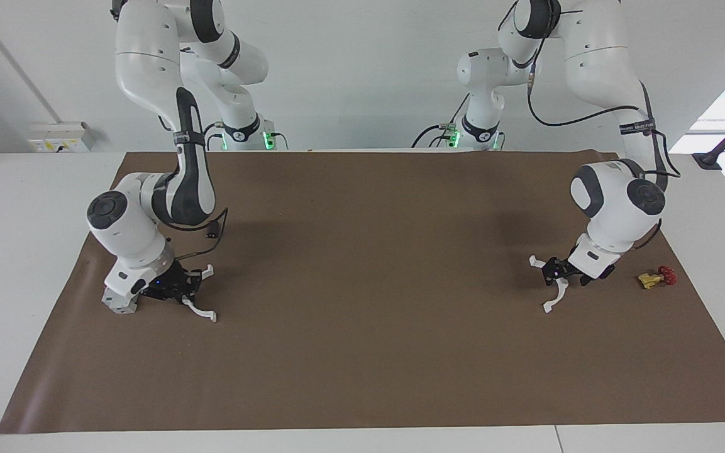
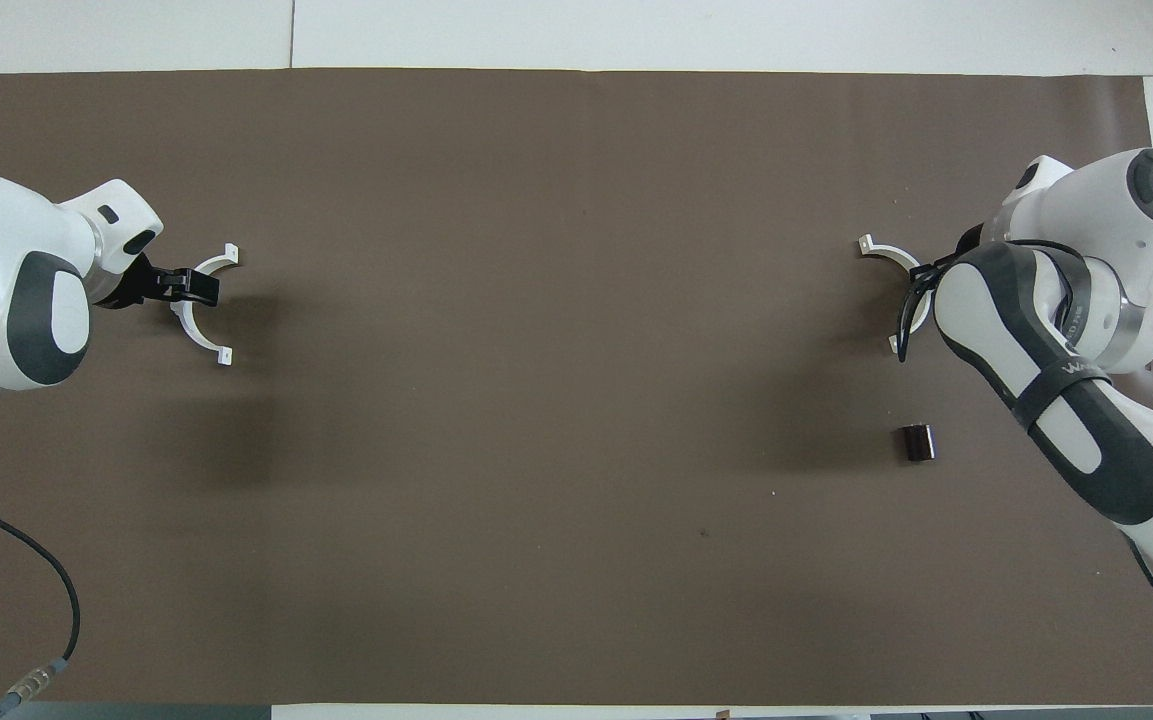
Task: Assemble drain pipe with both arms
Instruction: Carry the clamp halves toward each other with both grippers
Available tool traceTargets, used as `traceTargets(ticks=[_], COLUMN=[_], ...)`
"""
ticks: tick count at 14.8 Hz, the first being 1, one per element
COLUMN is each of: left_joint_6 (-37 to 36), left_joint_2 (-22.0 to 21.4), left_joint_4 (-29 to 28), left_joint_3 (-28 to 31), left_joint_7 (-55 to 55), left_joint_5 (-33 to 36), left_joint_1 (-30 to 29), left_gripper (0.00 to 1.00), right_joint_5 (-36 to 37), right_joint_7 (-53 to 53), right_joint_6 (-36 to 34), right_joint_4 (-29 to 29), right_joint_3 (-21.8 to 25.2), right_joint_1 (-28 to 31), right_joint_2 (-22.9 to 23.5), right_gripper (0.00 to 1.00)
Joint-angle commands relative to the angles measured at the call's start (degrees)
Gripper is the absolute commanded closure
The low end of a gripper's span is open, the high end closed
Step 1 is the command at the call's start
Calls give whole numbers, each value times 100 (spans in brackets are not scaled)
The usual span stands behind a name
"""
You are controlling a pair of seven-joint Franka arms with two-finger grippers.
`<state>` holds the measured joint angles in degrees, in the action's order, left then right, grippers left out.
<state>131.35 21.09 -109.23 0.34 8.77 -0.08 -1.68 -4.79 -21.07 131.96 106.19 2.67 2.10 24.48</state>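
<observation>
The drain pipe is in two separate white half-ring arcs, one at each end of the brown mat. My right gripper [image 1: 185, 289] is low over the mat and shut on the middle of one arc [image 1: 199, 311], which also shows in the overhead view [image 2: 884, 250]. There my own forearm hides the fingers. My left gripper [image 1: 554, 272] is closing on the middle of the other arc [image 1: 560, 293]. In the overhead view this gripper's arc [image 2: 194, 335] lies with the open side toward the table's middle.
A grey blocky box [image 1: 117, 303] stands beside my right gripper near the mat's edge. A small dark cylinder [image 2: 918, 442] lies nearer the robots than the right arm's arc. A small yellow and red part [image 1: 654, 278] lies beside my left wrist. A cable [image 2: 31, 560] crosses the mat's corner.
</observation>
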Motion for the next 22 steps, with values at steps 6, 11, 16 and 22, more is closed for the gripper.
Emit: traceTargets(ticks=[6, 11, 16, 22], left_joint_6=[75, 13, -442, -787], left_joint_2=[-202, -324, -755, -843], left_joint_4=[-230, -151, 15, 183], left_joint_3=[36, 45, 54, 45], left_joint_7=[-68, -51, -77, -1059], left_joint_5=[-54, -54, -54, 470], left_joint_1=[10, 53, 80, 632], left_gripper=[100, 100, 100, 100], right_joint_5=[-49, -5, 83, 92], right_joint_7=[1181, 2772, 4249, 4550], right_joint_6=[-2005, -2210, -1718, -1244], right_joint_4=[-1485, -1812, -1951, -2041], right_joint_3=[-48, -48, -48, -48], right_joint_1=[-674, -1930, -2950, -3330], right_joint_2=[-75, -92, 293, 637], right_gripper=[100, 100, 100, 100])
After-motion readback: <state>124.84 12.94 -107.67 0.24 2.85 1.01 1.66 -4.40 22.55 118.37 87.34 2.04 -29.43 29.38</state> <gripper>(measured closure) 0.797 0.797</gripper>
